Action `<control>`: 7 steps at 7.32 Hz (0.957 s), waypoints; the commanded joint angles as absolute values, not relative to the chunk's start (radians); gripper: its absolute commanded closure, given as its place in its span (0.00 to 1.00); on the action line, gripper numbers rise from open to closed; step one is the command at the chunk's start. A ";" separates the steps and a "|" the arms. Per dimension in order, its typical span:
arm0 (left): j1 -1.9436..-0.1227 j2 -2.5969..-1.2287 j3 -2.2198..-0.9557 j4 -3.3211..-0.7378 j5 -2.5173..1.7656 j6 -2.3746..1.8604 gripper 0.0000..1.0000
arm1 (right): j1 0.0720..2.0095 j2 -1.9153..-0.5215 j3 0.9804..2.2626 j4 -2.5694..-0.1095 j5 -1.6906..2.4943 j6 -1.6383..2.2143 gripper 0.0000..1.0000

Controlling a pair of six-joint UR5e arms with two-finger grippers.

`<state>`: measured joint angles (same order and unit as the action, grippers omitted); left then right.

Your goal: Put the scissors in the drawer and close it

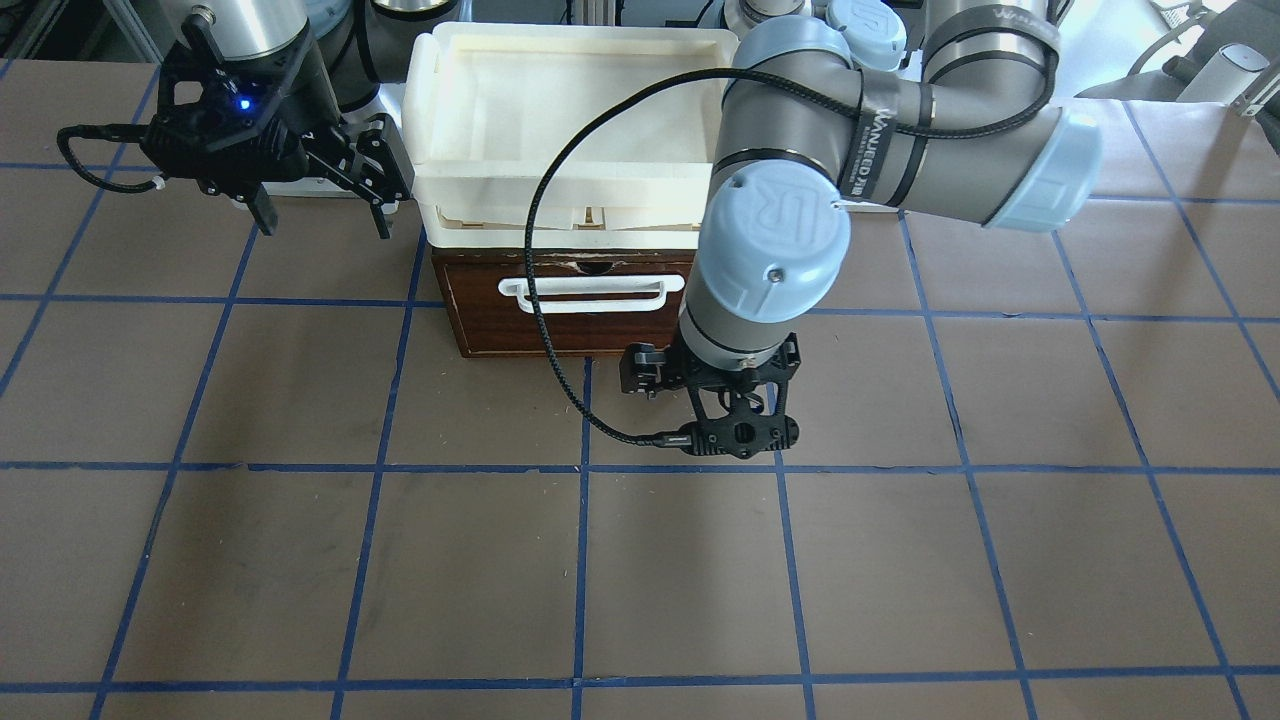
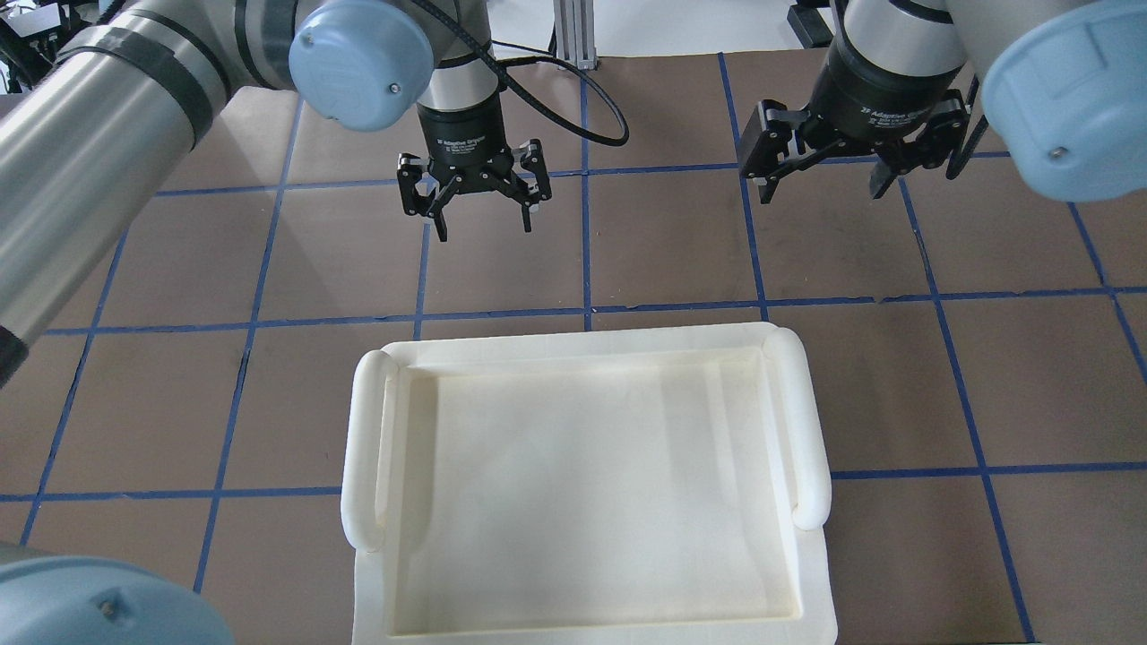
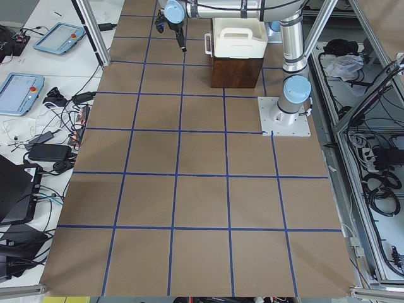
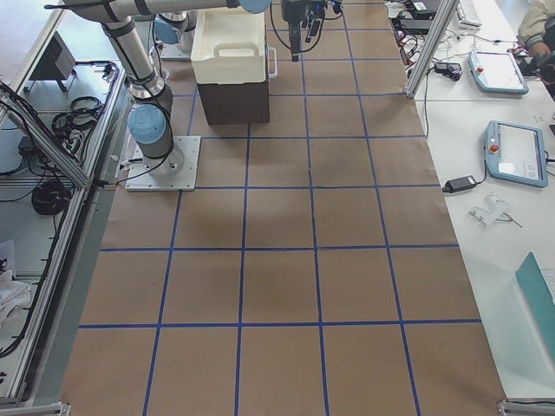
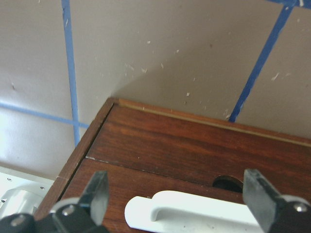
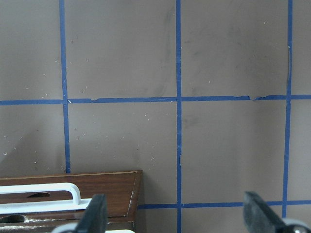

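The scissors show in no view. The drawer (image 1: 572,318), with a dark reddish-brown front and a white bar handle (image 1: 590,293), sits under a cream-white tray (image 1: 570,60). A thin strip of the tray's pale edge (image 1: 560,222) shows above its chipped top edge. My left gripper (image 1: 738,418) points down just in front of the drawer's front, near one end. It is open and empty in the overhead view (image 2: 475,224) and in the left wrist view (image 5: 177,199), above the handle (image 5: 194,213). My right gripper (image 1: 322,215) hangs open and empty beside the tray's other end, and also shows in the overhead view (image 2: 820,184).
The tray (image 2: 367,466) hides the drawer in the overhead view. The table is brown with a blue tape grid (image 1: 585,470). The left arm's black cable (image 1: 545,250) loops across the drawer front. The right wrist view shows the drawer's front corner (image 6: 116,191).
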<state>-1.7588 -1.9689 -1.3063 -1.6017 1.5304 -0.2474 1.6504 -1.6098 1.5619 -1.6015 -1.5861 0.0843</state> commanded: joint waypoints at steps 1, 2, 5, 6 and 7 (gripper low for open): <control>-1.646 -1.912 -1.298 -1.525 1.535 -0.115 0.00 | 1.651 -1.609 1.563 -1.601 -1.586 0.084 0.00; -1.623 -1.870 -1.298 -1.522 1.549 -0.022 0.00 | 1.651 -1.611 1.563 -1.601 -1.586 0.084 0.00; -1.505 -1.774 -1.327 -1.512 1.523 0.032 0.00 | 1.651 -1.606 1.563 -1.603 -1.586 0.083 0.00; -1.497 -1.754 -1.357 -1.513 1.537 0.078 0.00 | 1.651 -1.606 1.563 -1.603 -1.588 0.084 0.00; -1.491 -1.715 -1.406 -1.516 1.542 0.078 0.00 | 1.651 -1.608 1.563 -1.603 -1.588 0.084 0.00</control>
<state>-1.5077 -1.7575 -1.3545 -1.5132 1.5355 0.0571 1.6502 -1.6068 1.5631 -1.6029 -1.5870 0.0839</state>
